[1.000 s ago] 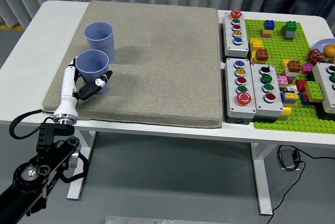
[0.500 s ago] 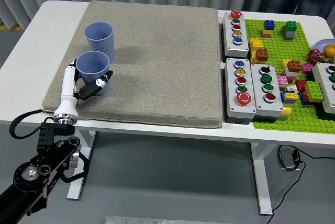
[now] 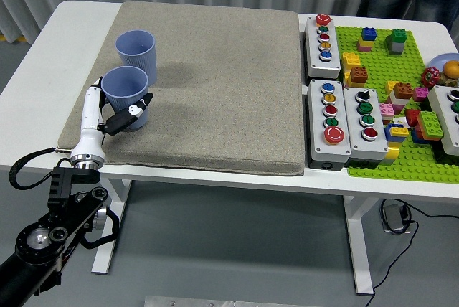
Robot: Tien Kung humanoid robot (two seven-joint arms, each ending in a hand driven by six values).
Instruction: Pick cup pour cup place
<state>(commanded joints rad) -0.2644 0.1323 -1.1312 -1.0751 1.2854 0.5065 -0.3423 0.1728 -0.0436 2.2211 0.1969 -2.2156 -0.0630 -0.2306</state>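
Two lilac plastic cups stand upright on the beige mat. The far cup is alone near the mat's left back part. The near cup sits at the mat's left edge with my left hand wrapped around its lower body, white thumb side on the left and black-tipped fingers across its front. The cup looks slightly raised and shifted left. What is inside either cup I cannot make out. My right hand does not appear.
Four grey button boxes lie right of the mat. A green baseplate with several bricks fills the right side. A person's legs stand at the top right behind the table.
My left hand with the near cup has shifted a little to the left and up. The far cup has not moved.
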